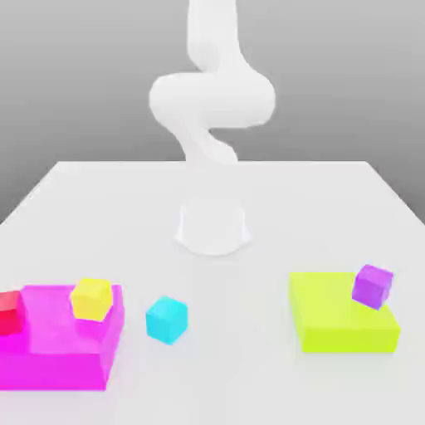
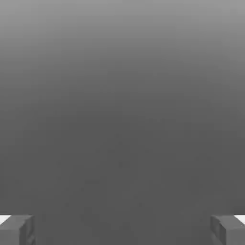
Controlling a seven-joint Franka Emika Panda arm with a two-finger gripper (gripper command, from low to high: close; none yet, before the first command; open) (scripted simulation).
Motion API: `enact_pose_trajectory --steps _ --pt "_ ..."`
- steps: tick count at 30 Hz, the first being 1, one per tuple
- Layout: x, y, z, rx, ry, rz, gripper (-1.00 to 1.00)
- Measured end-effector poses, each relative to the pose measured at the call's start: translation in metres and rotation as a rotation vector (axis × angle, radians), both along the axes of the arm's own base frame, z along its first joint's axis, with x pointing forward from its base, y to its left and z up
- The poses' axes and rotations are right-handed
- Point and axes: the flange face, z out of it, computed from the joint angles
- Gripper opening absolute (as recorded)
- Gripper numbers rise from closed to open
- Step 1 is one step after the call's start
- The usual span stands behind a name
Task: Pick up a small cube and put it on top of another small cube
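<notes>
Two small cubes are serving as the task's items. The cyan cube [image 1: 167,319] is sitting on the white bench [image 1: 216,365], plain-faced, light blue, turned slightly so one corner is facing the exterior view. It is resting just beside the magenta block [image 1: 58,353], on that block's right in the exterior view, touching nothing. The red cube [image 1: 9,313] is lying at the exterior view's left edge, partly cut off, against the magenta block's far left corner; whether it is resting on the block or beside it cannot be told. A yellow cube [image 1: 91,299] is sitting on top of the magenta block. A purple cube [image 1: 372,285] is sitting tilted on the far corner of a lime block [image 1: 336,328]. The white arm [image 1: 212,95] is rising behind. In the hand view the gripper [image 2: 122,229] is showing its jaws spread wide, released, grasping nothing.
</notes>
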Motion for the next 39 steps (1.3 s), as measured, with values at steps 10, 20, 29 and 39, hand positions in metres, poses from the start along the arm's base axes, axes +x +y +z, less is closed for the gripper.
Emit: enact_pose_trajectory --steps 10,20,29,39 --pt "0.048 -0.025 -0.137 0.274 0.179 -0.420 0.00" --pt "0.049 -0.052 -0.273 0.495 0.324 -0.883 0.00" --pt "0.012 -0.070 -0.384 0.644 0.421 -1.334 0.00" --pt "-0.054 -0.076 -0.483 0.734 0.475 -1.828 0.00"
